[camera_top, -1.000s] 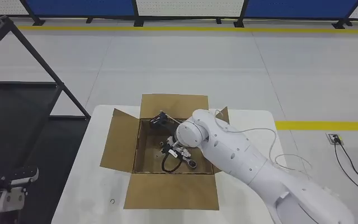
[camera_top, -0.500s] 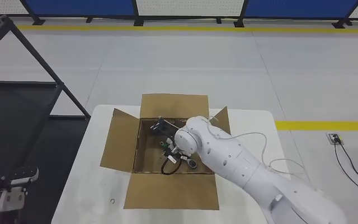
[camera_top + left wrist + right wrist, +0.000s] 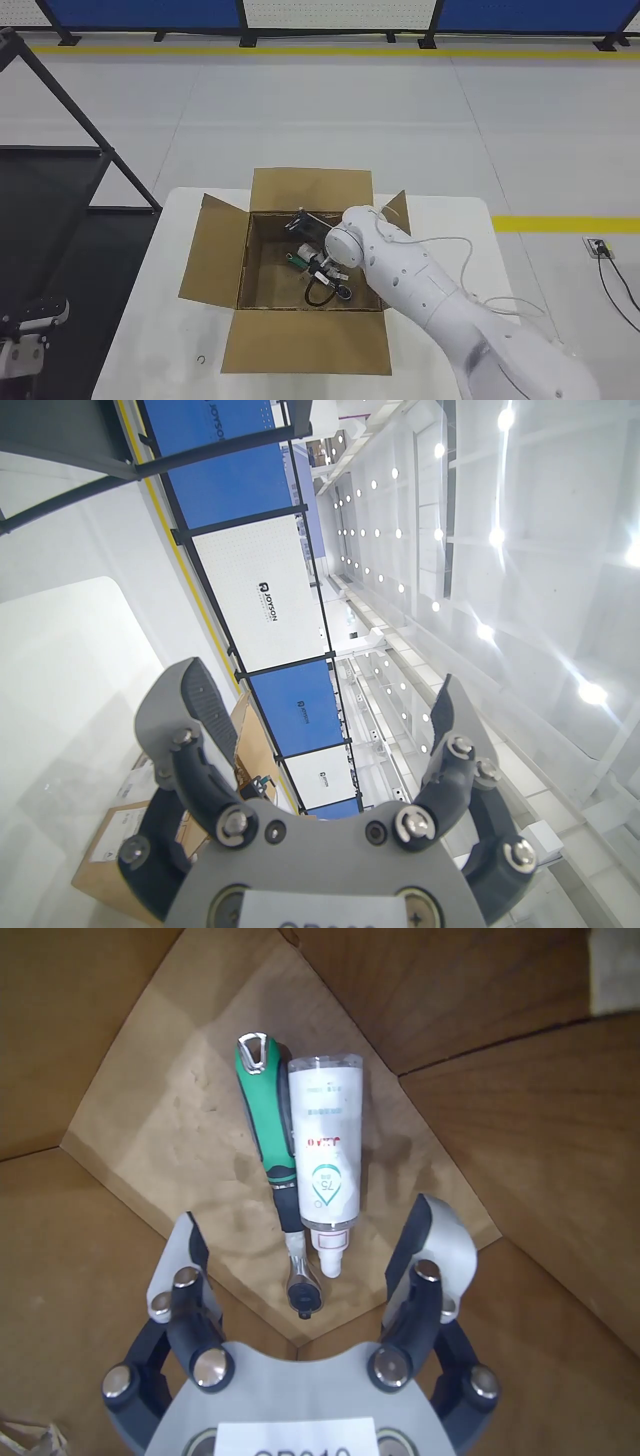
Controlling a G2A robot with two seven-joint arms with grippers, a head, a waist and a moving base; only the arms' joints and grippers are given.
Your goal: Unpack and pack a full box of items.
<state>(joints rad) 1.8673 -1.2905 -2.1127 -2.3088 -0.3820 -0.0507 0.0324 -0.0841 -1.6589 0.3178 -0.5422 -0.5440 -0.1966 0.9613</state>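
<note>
An open cardboard box (image 3: 262, 300) sits mid-table with its flaps spread. On its floor a green-handled ratchet wrench (image 3: 265, 1128) and a white bottle (image 3: 327, 1148) lie side by side and touching. My right gripper (image 3: 306, 1215) hangs open just above them inside the box, with nothing between its fingers. From above, the right gripper (image 3: 303, 222) is over the middle of the box, with the wrench (image 3: 298, 262) and a black cable loop (image 3: 320, 296) below it. My left gripper (image 3: 320, 695) stands open and empty, pointing up toward the ceiling.
The box's brown walls (image 3: 525, 1128) close in around my right gripper. A small ring-like object (image 3: 200, 358) lies on the white table (image 3: 150, 300) near the front left. Off the table's left side stands a black frame (image 3: 60, 180).
The right arm has shifted to the right inside the box, and its gripper moved a little right over the box floor. More of the items on the box floor is uncovered.
</note>
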